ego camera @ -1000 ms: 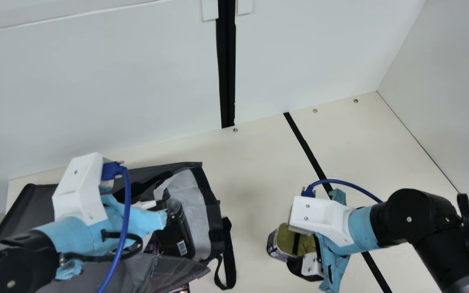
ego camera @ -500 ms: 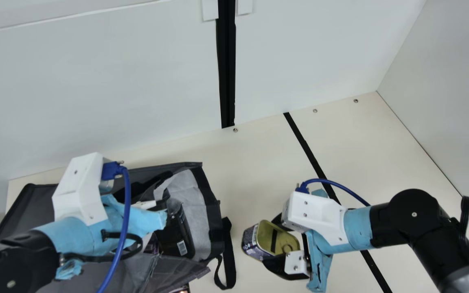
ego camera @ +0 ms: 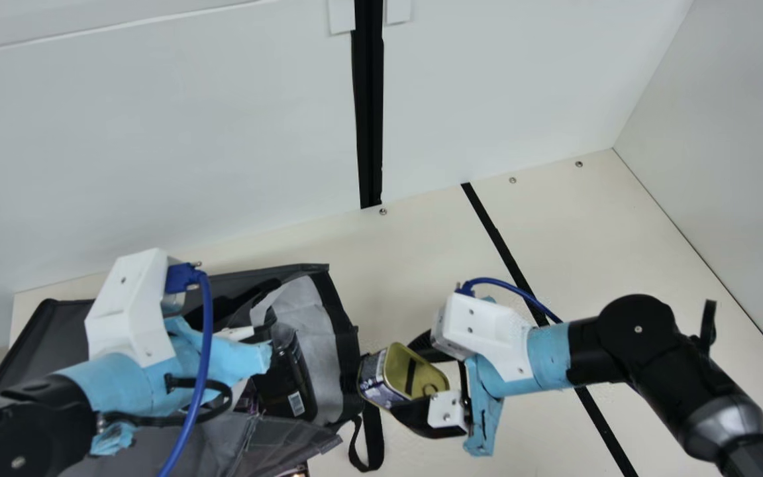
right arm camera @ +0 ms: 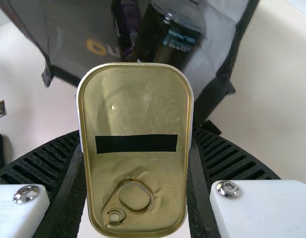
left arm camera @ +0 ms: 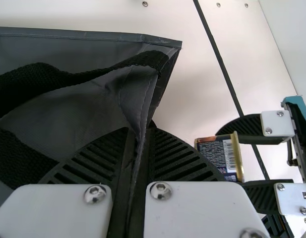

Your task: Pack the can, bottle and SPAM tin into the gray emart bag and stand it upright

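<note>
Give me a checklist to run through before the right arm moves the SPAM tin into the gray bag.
1. SPAM tin gripped between both fingers of the right tool: ok.
2. Gray bag pinched at its fabric edge by the left tool: ok.
3. Bag mouth open towards the tin: ok, the bottle and pale lining show through it.
4. Bottle and purple can inside the bag: ok.
5. Enough room beside them for the tin: cannot tell.
6. Bag standing upright: not ok, it lies on its side.
</note>
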Robot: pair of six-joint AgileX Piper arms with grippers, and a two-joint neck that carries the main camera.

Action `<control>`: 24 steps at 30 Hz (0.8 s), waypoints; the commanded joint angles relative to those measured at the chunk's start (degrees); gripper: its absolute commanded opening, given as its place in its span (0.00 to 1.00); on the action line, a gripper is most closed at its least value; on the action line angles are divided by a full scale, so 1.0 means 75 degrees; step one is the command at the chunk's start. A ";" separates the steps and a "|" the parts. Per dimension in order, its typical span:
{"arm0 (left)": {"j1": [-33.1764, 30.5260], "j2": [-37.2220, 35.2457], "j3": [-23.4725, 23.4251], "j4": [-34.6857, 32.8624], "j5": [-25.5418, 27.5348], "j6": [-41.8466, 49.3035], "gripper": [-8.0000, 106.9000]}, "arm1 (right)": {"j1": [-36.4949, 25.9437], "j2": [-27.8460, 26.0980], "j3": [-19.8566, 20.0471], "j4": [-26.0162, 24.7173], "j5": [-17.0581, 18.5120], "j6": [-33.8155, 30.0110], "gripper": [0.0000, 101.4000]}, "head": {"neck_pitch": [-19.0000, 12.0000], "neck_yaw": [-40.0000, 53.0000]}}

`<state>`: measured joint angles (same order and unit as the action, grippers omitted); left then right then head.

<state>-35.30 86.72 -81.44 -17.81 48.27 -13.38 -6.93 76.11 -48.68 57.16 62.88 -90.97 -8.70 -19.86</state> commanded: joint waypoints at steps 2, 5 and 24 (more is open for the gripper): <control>0.0000 0.0000 0.0000 0.0000 0.0000 0.0000 0.00 | 0.0222 0.0241 -0.0128 0.0099 -0.0114 -0.0035 0.00 | -0.0173 -0.0018; 0.0000 0.0000 0.0000 0.0000 0.0000 0.0000 0.00 | 0.0445 0.0495 -0.0280 0.0187 -0.0225 -0.0073 0.00 | -0.0173 -0.0018; 0.0000 0.0000 0.0000 0.0000 0.0000 0.0000 0.00 | 0.1719 0.2104 -0.1520 0.0539 -0.0650 -0.0115 0.00 | -0.0173 -0.0018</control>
<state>-35.30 86.72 -81.44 -17.81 48.27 -13.38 5.47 91.35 -59.59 61.06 58.06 -92.03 -8.70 -19.86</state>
